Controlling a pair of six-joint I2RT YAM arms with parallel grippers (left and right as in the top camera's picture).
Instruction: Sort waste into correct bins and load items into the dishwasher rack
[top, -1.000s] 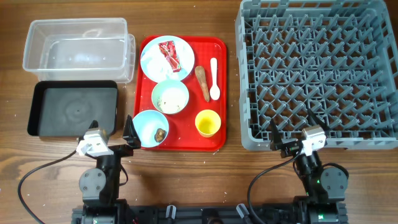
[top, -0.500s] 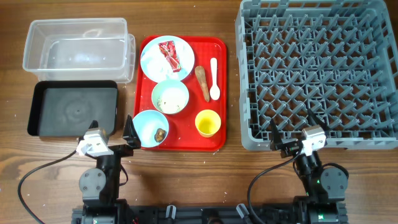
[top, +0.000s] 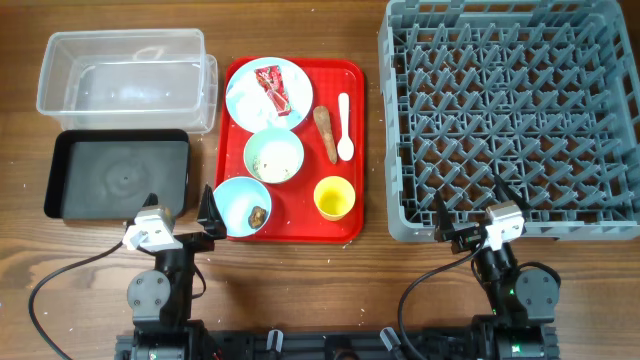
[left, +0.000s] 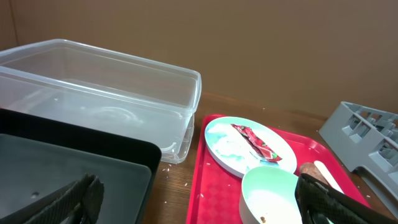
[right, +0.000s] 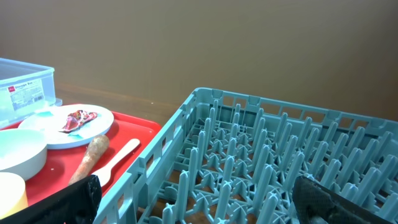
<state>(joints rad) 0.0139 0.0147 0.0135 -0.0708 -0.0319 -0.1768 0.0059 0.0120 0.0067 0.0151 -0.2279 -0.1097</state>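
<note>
On the red tray (top: 350, 80) are a pale blue plate (top: 245, 98) with the red-and-white wrapper (top: 272, 88), a mint bowl (top: 274, 155) with specks, a blue bowl (top: 238, 200) holding a brown lump (top: 258, 214), a yellow cup (top: 334, 197), a white spoon (top: 344, 125) and a brown stick (top: 326, 133). The clear tub (top: 120, 85) and black tray (top: 118, 175) lie left, the grey rack (top: 388, 150) right. My left gripper (top: 180, 208) is open and empty near the black tray's front corner. My right gripper (top: 470, 208) is open and empty at the rack's front edge.
The left wrist view shows the clear tub (left: 99, 93), black tray (left: 74, 168), plate (left: 224, 149) and loose rice grains (left: 186, 183) on the wood. The right wrist view shows the rack's pegs (right: 261, 155), the spoon (right: 118, 158) and the stick (right: 90, 155).
</note>
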